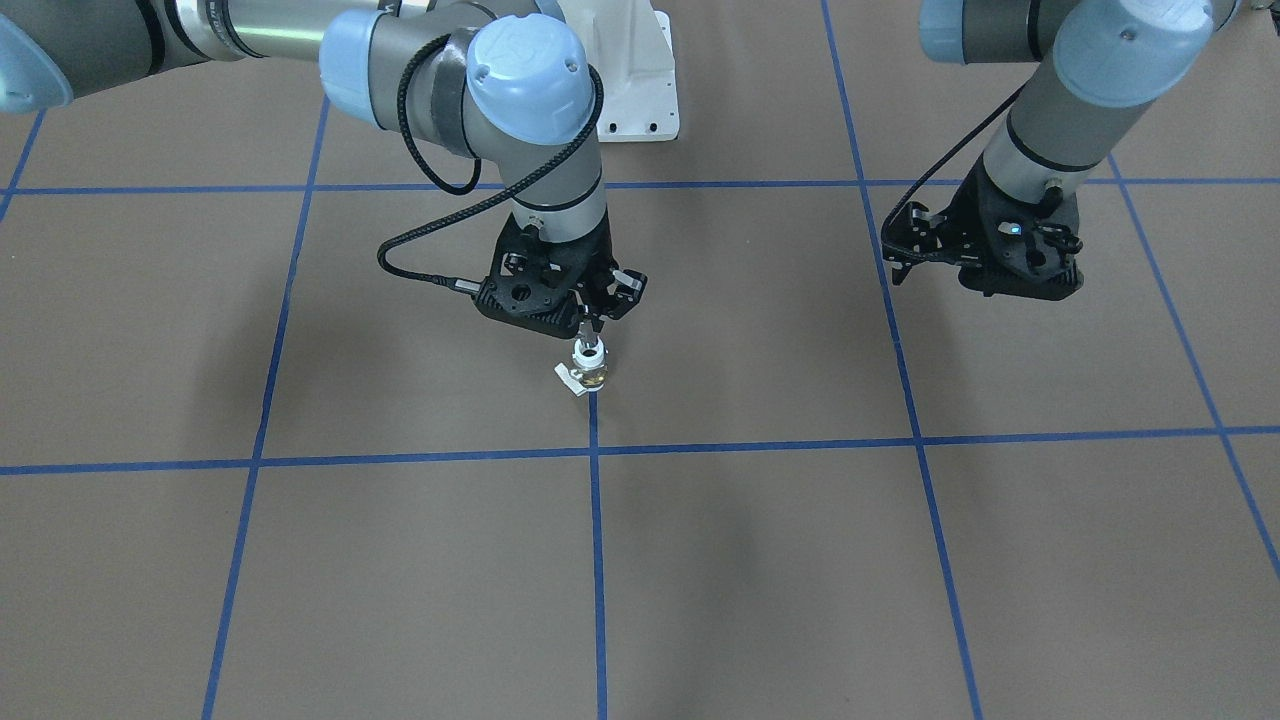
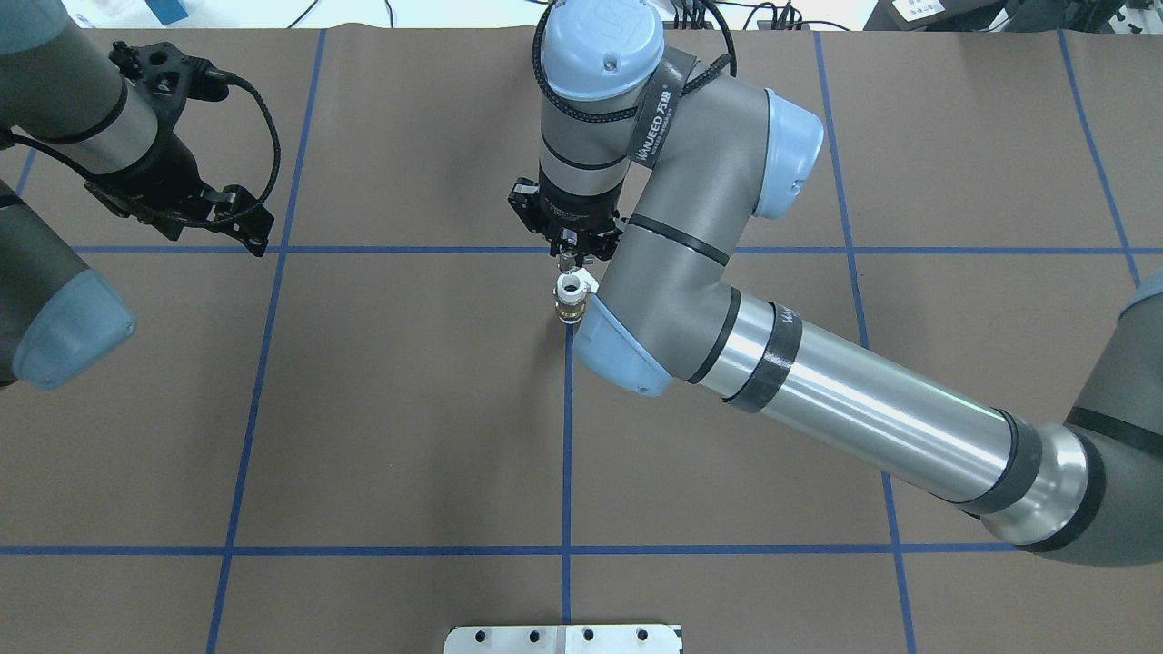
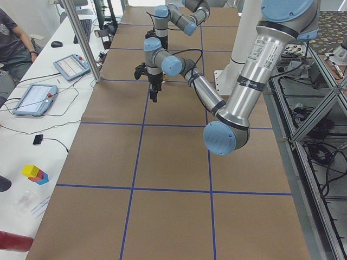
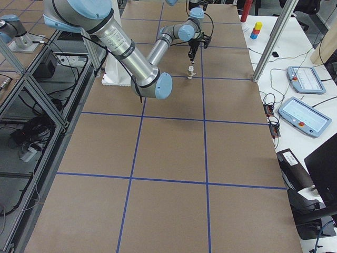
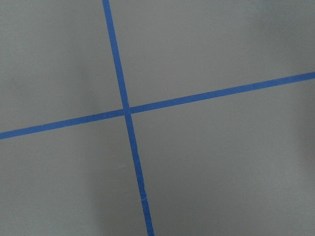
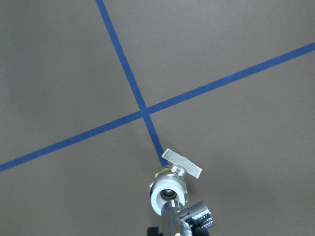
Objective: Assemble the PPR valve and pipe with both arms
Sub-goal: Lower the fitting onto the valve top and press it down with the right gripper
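The PPR valve [image 1: 592,374] stands upright on the brown table on a blue tape line, white end up, with its pale lever tab [image 6: 183,164] sticking out sideways. It also shows in the overhead view [image 2: 570,300] and the right wrist view [image 6: 169,191]. My right gripper [image 1: 588,328] points straight down over it, shut on the silver pipe [image 6: 189,219]. The pipe's lower end is at the valve's top opening; I cannot tell whether it is seated. My left gripper [image 1: 897,245] hangs empty and open far to the side [image 2: 250,222], above bare table.
The white pedestal [image 1: 640,80] stands at the robot's base. Blue tape lines [image 5: 125,110] grid the brown table. Tablets [image 3: 70,66] and coloured blocks [image 3: 35,174] lie on the operators' side table, off the work surface.
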Controlling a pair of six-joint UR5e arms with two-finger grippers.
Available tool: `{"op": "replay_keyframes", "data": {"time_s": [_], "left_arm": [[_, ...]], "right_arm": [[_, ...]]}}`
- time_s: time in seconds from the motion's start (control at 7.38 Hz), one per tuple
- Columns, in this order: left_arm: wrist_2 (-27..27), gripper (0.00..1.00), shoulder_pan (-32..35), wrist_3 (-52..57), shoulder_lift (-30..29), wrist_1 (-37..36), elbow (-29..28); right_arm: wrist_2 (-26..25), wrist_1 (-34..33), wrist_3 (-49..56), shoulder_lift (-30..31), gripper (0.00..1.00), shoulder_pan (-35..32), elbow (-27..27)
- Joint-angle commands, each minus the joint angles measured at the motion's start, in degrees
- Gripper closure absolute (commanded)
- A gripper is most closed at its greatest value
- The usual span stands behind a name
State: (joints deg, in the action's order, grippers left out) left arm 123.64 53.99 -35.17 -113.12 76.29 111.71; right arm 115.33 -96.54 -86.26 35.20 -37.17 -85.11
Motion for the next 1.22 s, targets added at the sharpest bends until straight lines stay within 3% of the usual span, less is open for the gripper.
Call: {"op": "replay_keyframes", "data": {"time_s": [0.0, 1.08], "left_arm": [[0.0, 0.01, 0.2, 0.0, 0.0, 0.0, 0.0], [0.3, 0.01, 0.2, -0.5, -0.3, -0.1, 0.4]], "right_arm": [[0.5, 0.2, -0.3, -0.8, 1.0, -0.1, 1.6], [1.6, 0.0, -0.4, -0.5, 1.0, 0.0, 2.9]]}}
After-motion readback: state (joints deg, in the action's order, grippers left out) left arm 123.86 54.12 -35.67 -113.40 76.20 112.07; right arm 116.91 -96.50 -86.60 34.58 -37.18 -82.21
